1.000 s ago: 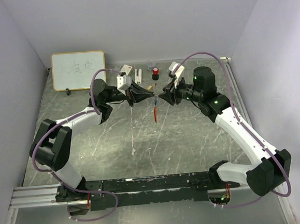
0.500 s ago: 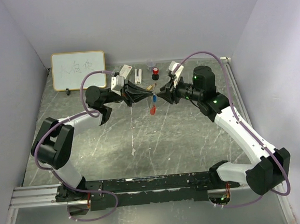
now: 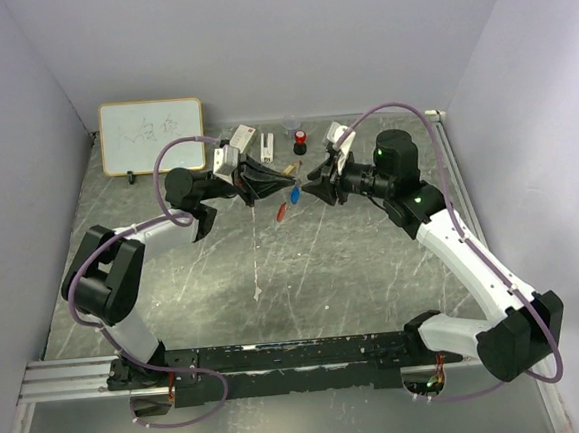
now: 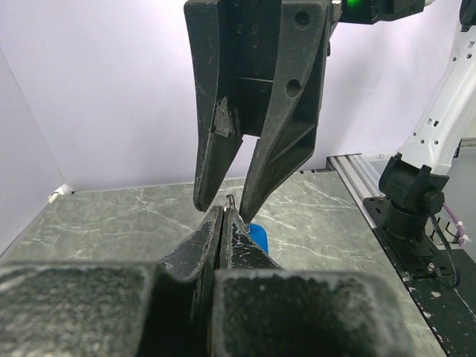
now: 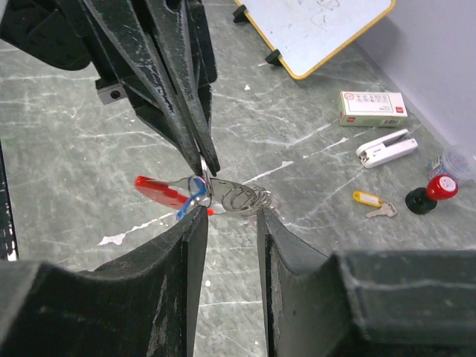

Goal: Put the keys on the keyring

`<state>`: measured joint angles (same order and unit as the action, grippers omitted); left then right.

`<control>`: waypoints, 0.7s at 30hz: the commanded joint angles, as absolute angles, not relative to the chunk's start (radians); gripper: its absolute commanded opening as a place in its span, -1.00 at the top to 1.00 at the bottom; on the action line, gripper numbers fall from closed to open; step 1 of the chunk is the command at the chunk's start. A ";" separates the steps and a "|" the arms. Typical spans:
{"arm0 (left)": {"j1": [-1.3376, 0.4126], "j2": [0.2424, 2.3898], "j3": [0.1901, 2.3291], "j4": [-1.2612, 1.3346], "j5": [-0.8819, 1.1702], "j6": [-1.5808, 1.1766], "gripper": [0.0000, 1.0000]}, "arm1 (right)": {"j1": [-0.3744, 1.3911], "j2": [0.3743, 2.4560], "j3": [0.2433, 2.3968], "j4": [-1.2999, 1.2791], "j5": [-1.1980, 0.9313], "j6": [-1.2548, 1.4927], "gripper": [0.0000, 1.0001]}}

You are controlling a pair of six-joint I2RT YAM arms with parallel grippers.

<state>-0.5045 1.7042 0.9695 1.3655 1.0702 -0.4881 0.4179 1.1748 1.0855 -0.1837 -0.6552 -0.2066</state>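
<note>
- The table [image 3: 276,298] is a grey-green, marble-patterned sheet, streaked with pale scratches and white scuffs that run toward the near edge.
- Plain, pale lavender walls [image 3: 256,49] close it in at the back and on both sides.
- A metal rail [image 4: 349,167] runs along the table's right edge.
- A whiteboard [image 3: 152,135] with a yellow rim stands at the back left, with faint writing on it.
- Near the back wall lie a white box [image 5: 372,108] with a red mark, a white stapler-like thing [image 5: 385,147] and a small red-and-black cylinder [image 5: 433,190], each apart from the others.
- The yellow-headed key [image 5: 370,199] lies flat on the surface between the stapler-like thing and the cylinder, well apart from both arms.
- The two arms meet tip to tip above the middle-back of the table.
- The left gripper [image 4: 223,213] is pressed fully closed, its fingertips pinching the thin metal of the keyring [image 5: 242,199], which is lifted off the surface.
- The red tag [image 5: 158,186] sticks out to one side of that pinch; the silvery loops stick out to the other.
- The blue key [image 4: 257,236] hangs just below the left fingertips, beside the ring; whether it is threaded on cannot be told.
- The right gripper [image 5: 230,217] has its jaws partly apart, one on either side of the silvery loops and the left fingertips. It does not appear to hold the ring; whether a pad touches it is unclear.
</note>
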 commanded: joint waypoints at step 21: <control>-0.499 1.745 1.002 1.508 1.073 -0.578 0.87 | 0.415 1.190 1.091 -0.130 -0.756 -0.225 0.53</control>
